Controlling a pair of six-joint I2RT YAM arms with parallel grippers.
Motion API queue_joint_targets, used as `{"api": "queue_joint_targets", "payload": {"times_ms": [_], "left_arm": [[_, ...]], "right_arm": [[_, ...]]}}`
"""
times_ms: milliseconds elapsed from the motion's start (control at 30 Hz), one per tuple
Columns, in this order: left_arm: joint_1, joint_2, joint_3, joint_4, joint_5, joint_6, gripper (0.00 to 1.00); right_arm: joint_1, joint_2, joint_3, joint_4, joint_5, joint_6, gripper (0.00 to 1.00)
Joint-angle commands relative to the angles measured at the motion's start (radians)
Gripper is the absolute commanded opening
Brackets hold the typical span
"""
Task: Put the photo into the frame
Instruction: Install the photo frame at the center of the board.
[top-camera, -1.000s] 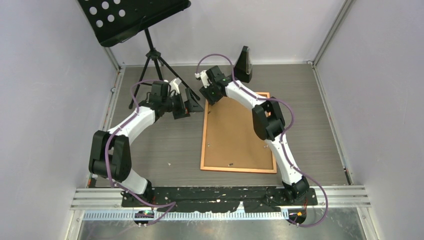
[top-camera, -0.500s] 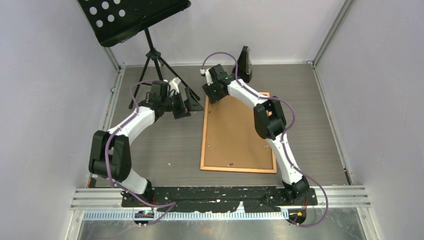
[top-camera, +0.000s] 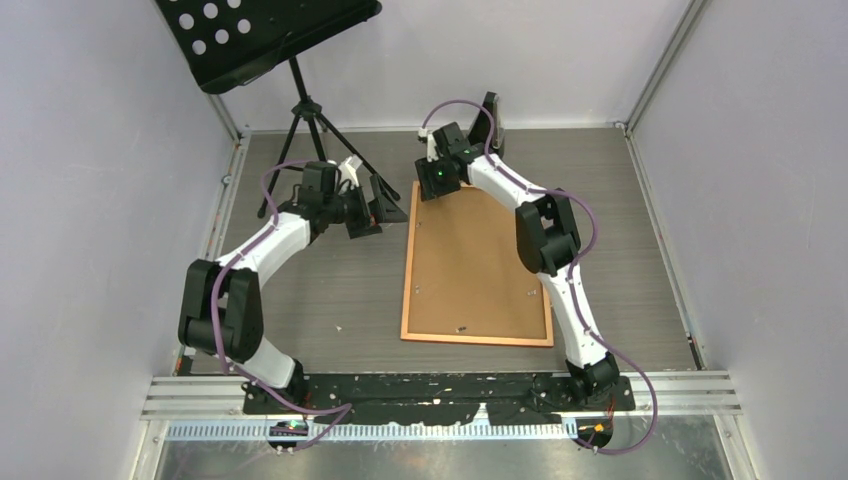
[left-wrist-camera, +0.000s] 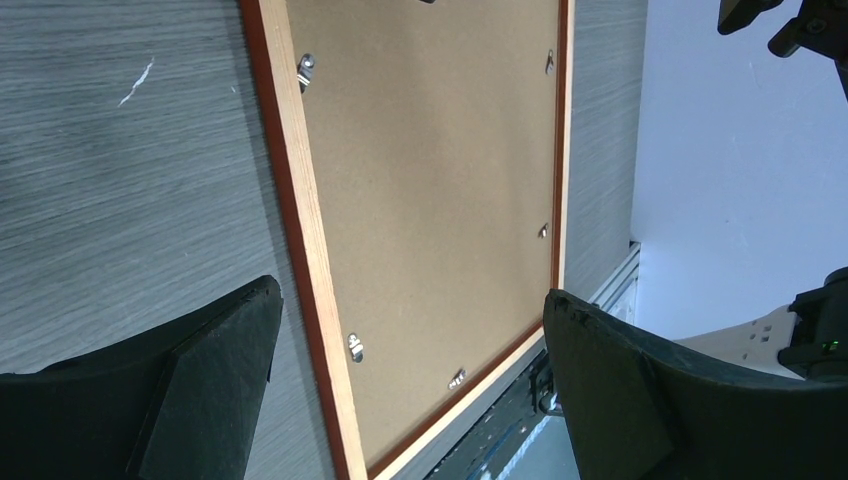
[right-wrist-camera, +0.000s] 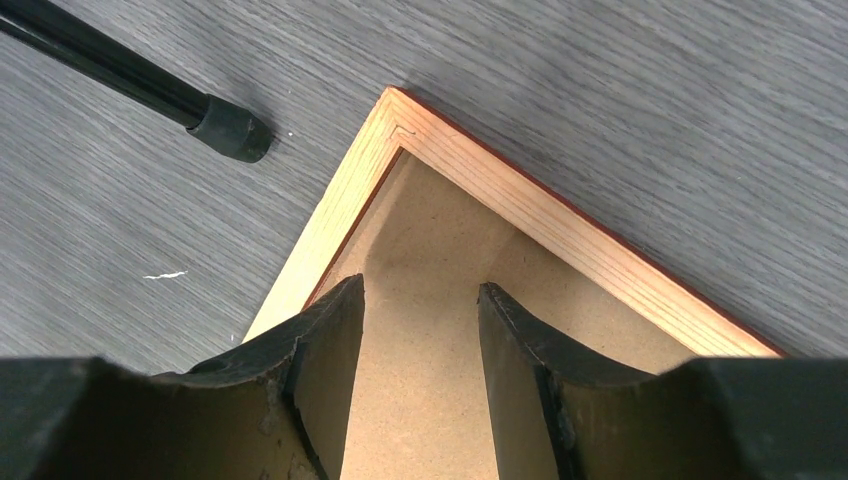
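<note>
The frame lies face down on the grey table, its copper-orange edge around a brown backing board. The photo is hidden. My right gripper hangs over the frame's far left corner; the right wrist view shows it open halfway, with only backing board between the fingers. My left gripper is wide open, left of that corner and off the frame. The left wrist view has it looking along the frame and its small metal clips.
A black music stand on a tripod stands at the far left, one foot close to the frame's corner. A dark wedge-shaped object sits at the back wall. Walls close in on three sides.
My right gripper has turned and shifted slightly farther back over the frame's far left corner. The left arm and the frame have not moved.
</note>
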Motion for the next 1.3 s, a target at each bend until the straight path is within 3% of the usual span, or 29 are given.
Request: {"api": "queue_joint_targets", "payload": {"times_ms": [0,267,867,1267], "left_arm": [[0.008,0.006,0.011,0.042,0.025,-0.009,0.99],[0.008,0.006,0.012,0.042,0.021,-0.009,1.00],[0.012,-0.022,-0.002,0.064,0.050,-0.056,1.00],[0.021,-0.082,-0.031,0.087,0.049,-0.071,1.00]], "right_arm": [[0.002,0.014,-0.012,-0.042,-0.007,0.010,0.53],[0.034,0.025,-0.019,-0.081,0.058,-0.032,0.53],[0.063,0.166,0.258,-0.387,0.125,-0.145,0.54],[0.094,0.177,0.271,-0.457,0.221,-0.207,0.58]]}}
